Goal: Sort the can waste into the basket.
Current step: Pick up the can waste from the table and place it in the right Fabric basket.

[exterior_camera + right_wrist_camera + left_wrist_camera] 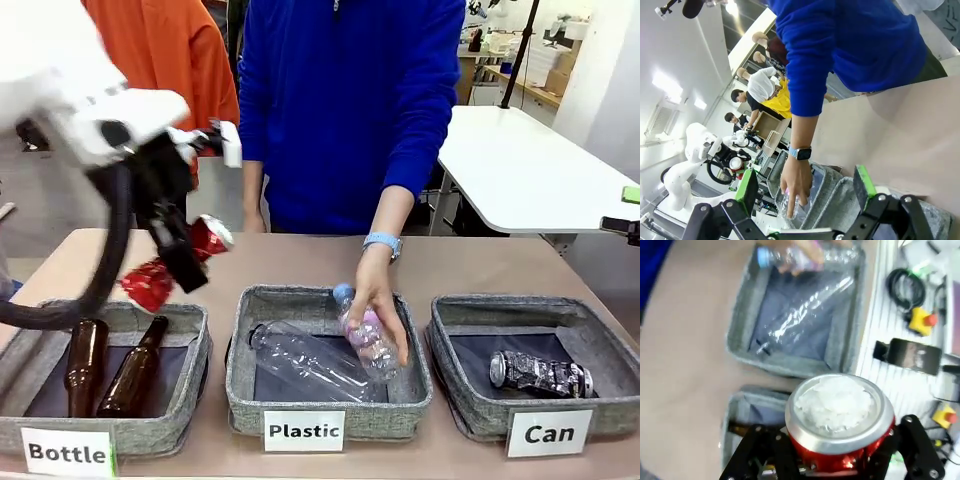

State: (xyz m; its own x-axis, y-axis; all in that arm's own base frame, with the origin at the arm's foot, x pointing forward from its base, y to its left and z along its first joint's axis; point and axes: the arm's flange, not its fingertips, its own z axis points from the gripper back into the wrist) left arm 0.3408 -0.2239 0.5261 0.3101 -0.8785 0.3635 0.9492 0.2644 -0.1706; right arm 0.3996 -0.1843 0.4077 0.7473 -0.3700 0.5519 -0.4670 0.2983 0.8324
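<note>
Your left end effector (840,460) is clamped on the crushed red metal can with white marks (175,265), raised over the surface's left edge. Right end effector (805,192) gapes, holding nothing. The black-and-silver patterned can (540,374) lies in the grey woven basket labelled "Can" (470,415), near the right corner.

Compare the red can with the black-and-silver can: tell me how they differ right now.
The red can is clamped in the left pincer, raised above the Bottle basket; the black-and-silver can lies on its side inside the Can basket, with nothing holding it. The red can is red with white marks; the black-and-silver can is dark and patterned. Both are small metal drink cans with silver ends.
</note>
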